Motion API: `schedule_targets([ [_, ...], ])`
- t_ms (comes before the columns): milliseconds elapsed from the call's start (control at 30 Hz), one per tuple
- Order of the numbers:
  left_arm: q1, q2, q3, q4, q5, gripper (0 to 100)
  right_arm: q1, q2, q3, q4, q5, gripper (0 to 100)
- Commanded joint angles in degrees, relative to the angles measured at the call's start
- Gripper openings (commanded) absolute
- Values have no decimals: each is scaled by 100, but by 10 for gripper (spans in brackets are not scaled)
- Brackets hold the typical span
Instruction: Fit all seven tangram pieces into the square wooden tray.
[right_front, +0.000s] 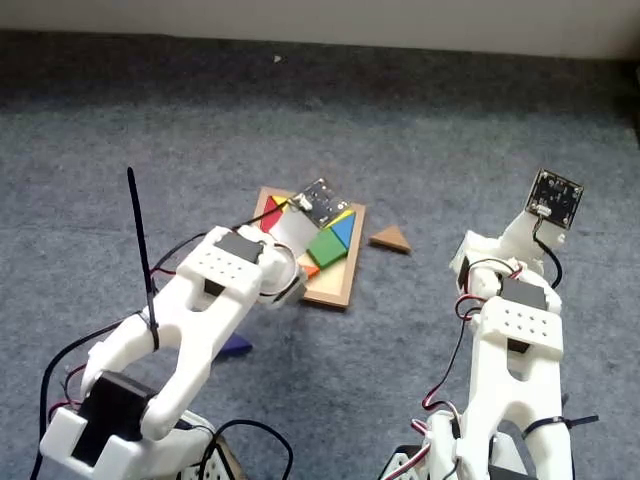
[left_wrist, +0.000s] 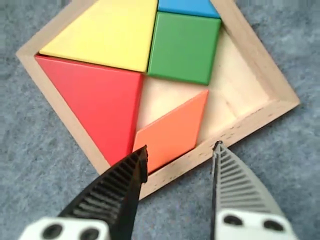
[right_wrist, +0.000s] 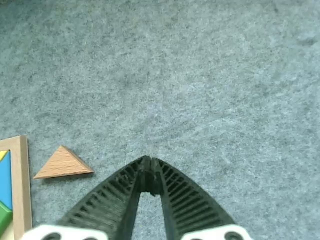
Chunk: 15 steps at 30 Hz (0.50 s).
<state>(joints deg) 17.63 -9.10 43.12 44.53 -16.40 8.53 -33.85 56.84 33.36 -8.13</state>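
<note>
The square wooden tray (left_wrist: 250, 122) holds a yellow triangle (left_wrist: 110, 32), a red triangle (left_wrist: 95, 100), a green square (left_wrist: 184, 46), a blue piece (left_wrist: 187, 6) and an orange parallelogram (left_wrist: 172, 132). Bare wood shows beside the orange piece. My left gripper (left_wrist: 180, 148) hangs open over the tray's near edge, with nothing between its fingers. A brown wooden triangle (right_wrist: 63, 164) lies on the carpet just off the tray (right_front: 335, 292), also seen as the brown triangle (right_front: 390, 238) from above. My right gripper (right_wrist: 149, 161) is shut and empty above bare carpet, a little way from that triangle.
A dark blue piece (right_front: 237, 346) lies on the carpet, partly hidden by the left arm (right_front: 200, 310). Grey carpet covers the whole table. The right arm (right_front: 510, 340) stands to the right of the tray, with open carpet beyond it.
</note>
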Motion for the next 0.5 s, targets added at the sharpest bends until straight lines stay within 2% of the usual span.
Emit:
schedule_targets([
  [0,-48,-224,-48,9,-26,220,66,-180,-48,-119,220,13],
  [100,-189,-224,-66,-18,123,220,66,-180,-48,-119,255,13],
  [267,-382,-171,-57,-536,633,220,66,-180,-48,-119,255,13],
  [467,-391,-145,-22,-686,774,220,66,-180,-40,-119,264,13],
])
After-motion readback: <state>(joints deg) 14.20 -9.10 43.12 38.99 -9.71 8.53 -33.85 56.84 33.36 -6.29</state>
